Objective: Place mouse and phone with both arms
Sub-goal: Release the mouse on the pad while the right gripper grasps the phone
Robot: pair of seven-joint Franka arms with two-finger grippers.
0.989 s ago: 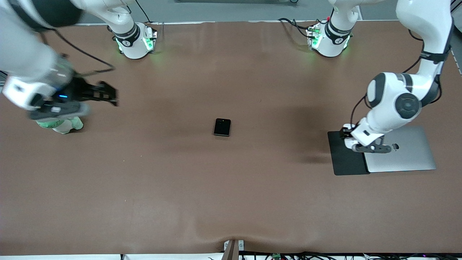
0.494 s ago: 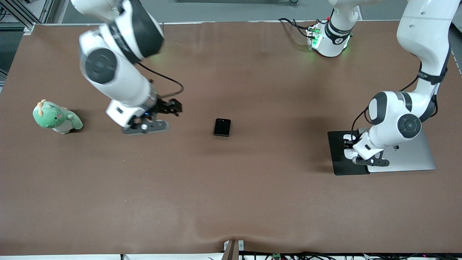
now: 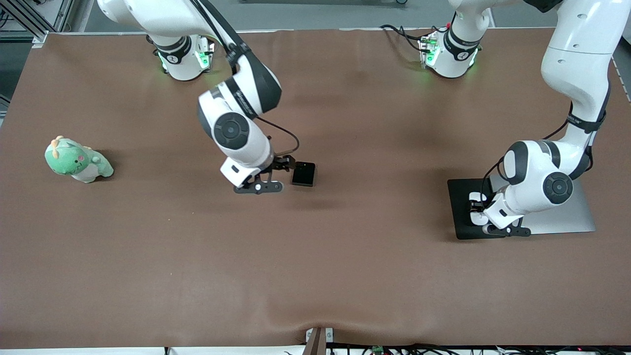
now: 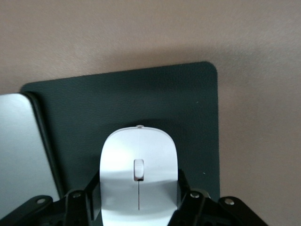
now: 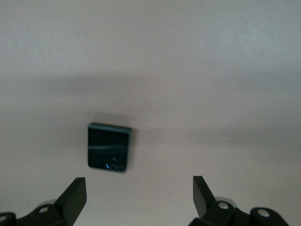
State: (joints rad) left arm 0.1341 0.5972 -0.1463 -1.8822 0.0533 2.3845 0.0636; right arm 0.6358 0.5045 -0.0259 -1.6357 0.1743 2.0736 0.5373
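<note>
The black phone lies flat near the middle of the brown table; it also shows in the right wrist view. My right gripper is open and empty, still well above the table near the phone toward the right arm's end; in the right wrist view the phone lies ahead of the fingertips, not between them. My left gripper is shut on the white mouse, holding it just over the black mat at the left arm's end.
The black mat lies beside a closed silver laptop, whose edge also shows in the left wrist view. A green plush toy sits at the right arm's end of the table.
My right arm has swung from over the plush toy across to the phone and come down, but is still well above the table. My left gripper has moved with the mouse down onto the nearer part of the mat.
</note>
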